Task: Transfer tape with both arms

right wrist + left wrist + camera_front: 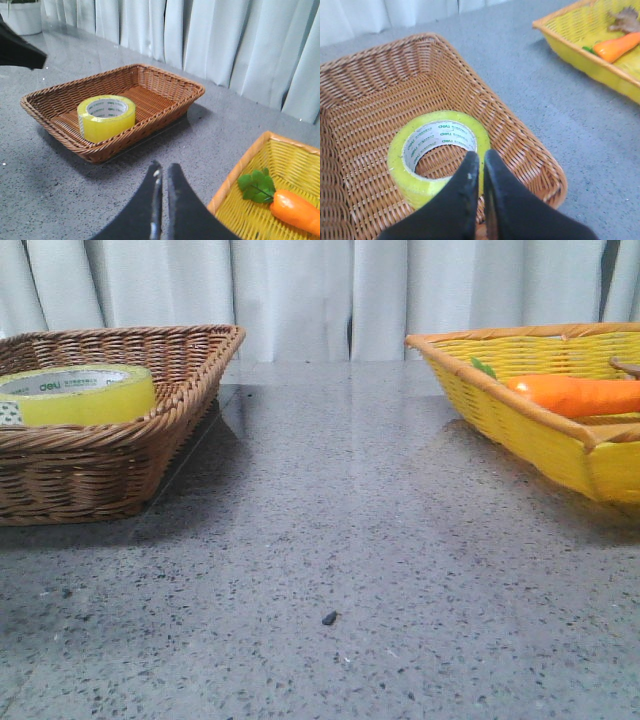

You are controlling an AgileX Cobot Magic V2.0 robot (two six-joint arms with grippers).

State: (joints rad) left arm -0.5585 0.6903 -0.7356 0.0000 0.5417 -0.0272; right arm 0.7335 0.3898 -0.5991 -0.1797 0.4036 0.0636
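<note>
On the near part of the grey table [330,570], only a small dark speck [329,618] is noted; neither arm is seen in the front view. The left gripper [481,156] is observed above the brown wicker basket [190,390], its fingers drawn together and empty, poised just beside the near rim of the tape [438,150]. The right gripper [163,172] is likewise pressed together and empty, held over bare table between the two baskets. The tape is found lying flat inside the brown basket at the left, ungrasped. At the right, the yellow basket [520,420] is seen to hold an orange carrot toy [575,395]. The transfer is judged done: grasp, handover and placement are all complete.
</note>
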